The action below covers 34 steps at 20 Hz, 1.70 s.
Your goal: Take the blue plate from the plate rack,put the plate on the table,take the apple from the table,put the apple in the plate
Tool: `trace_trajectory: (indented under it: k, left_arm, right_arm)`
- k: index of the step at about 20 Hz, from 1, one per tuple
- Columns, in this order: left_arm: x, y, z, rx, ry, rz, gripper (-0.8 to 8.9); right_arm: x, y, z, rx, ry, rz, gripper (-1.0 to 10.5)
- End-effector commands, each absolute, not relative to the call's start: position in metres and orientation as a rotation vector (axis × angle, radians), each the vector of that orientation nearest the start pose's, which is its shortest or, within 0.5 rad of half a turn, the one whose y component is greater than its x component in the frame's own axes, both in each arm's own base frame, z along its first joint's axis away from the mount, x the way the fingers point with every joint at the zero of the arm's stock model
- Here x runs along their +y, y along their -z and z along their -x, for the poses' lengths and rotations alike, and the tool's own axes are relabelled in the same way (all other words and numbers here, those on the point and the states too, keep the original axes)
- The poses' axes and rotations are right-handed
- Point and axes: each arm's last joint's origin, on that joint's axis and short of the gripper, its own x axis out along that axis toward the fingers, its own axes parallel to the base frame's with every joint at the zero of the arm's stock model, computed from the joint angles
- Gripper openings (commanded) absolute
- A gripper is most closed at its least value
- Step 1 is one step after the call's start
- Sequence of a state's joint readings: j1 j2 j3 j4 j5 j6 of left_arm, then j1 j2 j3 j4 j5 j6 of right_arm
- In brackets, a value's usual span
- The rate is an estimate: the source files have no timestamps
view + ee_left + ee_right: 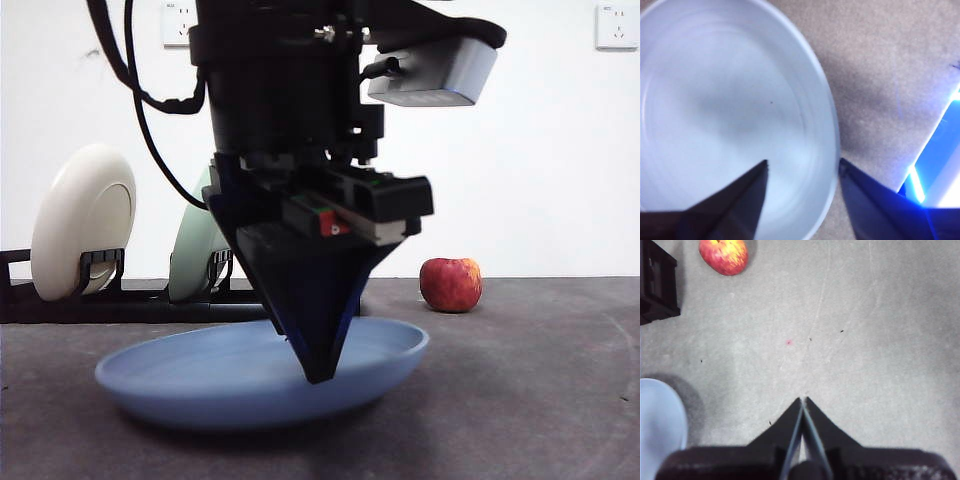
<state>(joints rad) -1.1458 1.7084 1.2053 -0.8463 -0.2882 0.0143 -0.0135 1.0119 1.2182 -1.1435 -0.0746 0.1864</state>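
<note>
No readable text, labels, brands or numbers, none on any visible surface

White wall with sockets

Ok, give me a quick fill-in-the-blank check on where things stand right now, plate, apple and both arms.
1. The blue plate lies flat on the ____, with the left gripper straddling its rim, fingers apart.
2. The apple rests on the table, ____ the plate.
3. The plate rack holds a cream plate and a pale ____ plate.
4. The right gripper has its fingers ____, holding nothing.

Answers: table; outside; green; shut
</note>
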Motion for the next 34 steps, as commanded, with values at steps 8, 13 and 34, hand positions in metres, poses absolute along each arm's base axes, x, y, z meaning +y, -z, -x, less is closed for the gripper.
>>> trace_trajectory:
  k: [8,13,34]
  left_arm:
    - [-0.28,-0.215,-0.137,1.102,0.678,-0.909,2.78]
    - [-0.266,-0.256,-0.13,1.09,0.642,-0.784,0.43]
    - [-0.103,-0.375,-0.076,0.846,0.449,-0.324,-0.07]
  right_arm:
    - [0.006,-0.364,-0.18,0.842,-0.185,-0.256,0.0]
    - [0.018,-0.346,-0.225,0.881,-0.305,-0.3,1.7]
    - [0.083,-0.257,-0.454,1.039,-0.254,-0.094,7.9]
